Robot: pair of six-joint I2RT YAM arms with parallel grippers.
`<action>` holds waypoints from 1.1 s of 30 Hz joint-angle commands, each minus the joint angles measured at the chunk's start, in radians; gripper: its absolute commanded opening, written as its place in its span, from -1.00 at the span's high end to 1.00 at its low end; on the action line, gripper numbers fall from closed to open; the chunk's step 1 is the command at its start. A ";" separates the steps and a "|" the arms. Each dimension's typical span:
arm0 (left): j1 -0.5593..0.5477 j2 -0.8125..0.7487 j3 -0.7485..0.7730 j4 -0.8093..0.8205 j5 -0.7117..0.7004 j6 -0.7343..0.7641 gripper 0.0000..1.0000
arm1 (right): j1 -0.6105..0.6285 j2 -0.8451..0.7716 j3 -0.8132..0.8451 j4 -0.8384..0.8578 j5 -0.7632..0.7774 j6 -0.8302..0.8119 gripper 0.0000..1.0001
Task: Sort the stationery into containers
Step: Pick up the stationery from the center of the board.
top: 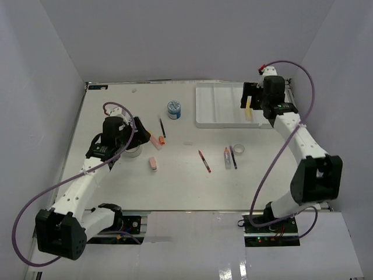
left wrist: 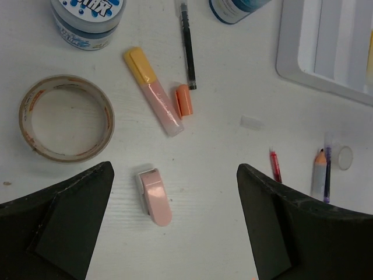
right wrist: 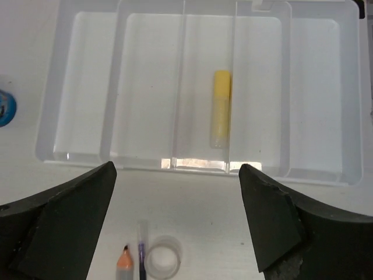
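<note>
The white divided tray (top: 218, 106) lies at the back right. A yellow marker (right wrist: 220, 108) lies in one of its middle compartments and also shows in the top view (top: 249, 109). My right gripper (right wrist: 178, 172) is open and empty above the tray's near edge (top: 249, 96). My left gripper (left wrist: 175, 175) is open and empty above the pink stapler (left wrist: 154, 197). Beyond the stapler lie a yellow-and-orange marker (left wrist: 152, 87), a black pen (left wrist: 187, 46), a brown tape roll (left wrist: 66, 118) and two blue-lidded jars (left wrist: 87, 17) (left wrist: 233, 7).
A red pen (top: 204, 160), an orange-tipped pencil (top: 227, 157), a purple pen (top: 233, 157) and a clear tape roll (top: 238, 150) lie mid-table. White walls enclose the table on three sides. In the top view my left arm (top: 116, 134) hides one jar.
</note>
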 commanded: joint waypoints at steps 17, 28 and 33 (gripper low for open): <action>-0.103 0.652 0.490 -0.231 -0.248 -0.270 -0.82 | 0.003 -0.742 -0.548 0.123 -0.199 0.112 -0.80; -0.104 0.833 0.576 -0.288 -0.295 -0.301 -0.53 | 0.003 -0.782 -0.597 0.137 -0.203 0.085 -0.81; -0.104 0.913 0.628 -0.309 -0.320 -0.313 -0.40 | 0.011 -0.790 -0.611 0.140 -0.193 0.078 -0.80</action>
